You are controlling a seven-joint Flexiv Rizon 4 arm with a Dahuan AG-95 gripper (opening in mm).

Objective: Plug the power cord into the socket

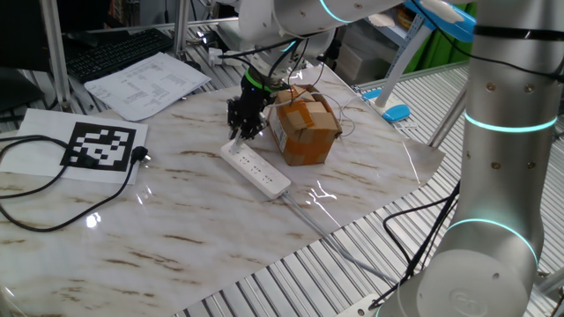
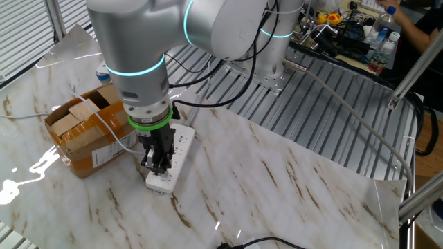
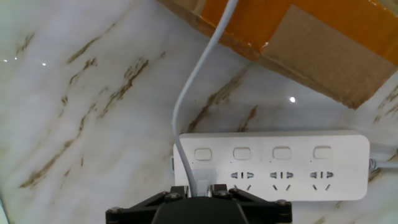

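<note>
The surface [image 1: 203, 220] is a pale marble-patterned sheet laid over a ribbed metal bench. The arm [image 2: 145, 62], grey with glowing cyan rings, reaches down to it; in the one fixed view a second grey column stands at the right edge.

A cardboard box [image 1: 304, 130], flaps partly open, sits on the surface just beside the socket [image 1: 256, 169]. In the other fixed view the box [image 2: 83, 135] lies left of the socket [image 2: 168, 162], very close to it.

A printed marker sheet [image 1: 97, 145] lies far to the left in the one fixed view, with a black cable [image 1: 53, 180] looping around it, well apart from the socket. Papers [image 1: 145, 84] lie behind it.

The socket is a long flat white strip lying flat on the surface. The hand view shows its [image 3: 273, 165] row of outlets and square switches, a white cable leaving its right end.

The gripper [image 1: 244, 121] stands over the end of the socket away from that cable. In the hand view the jaws are drawn narrow around a small white plug [image 3: 199, 182] sitting at the leftmost outlet; whether it is fully seated cannot be told. The cord [image 3: 202, 74], thin and white, rises from the plug and curves off across the box.
</note>
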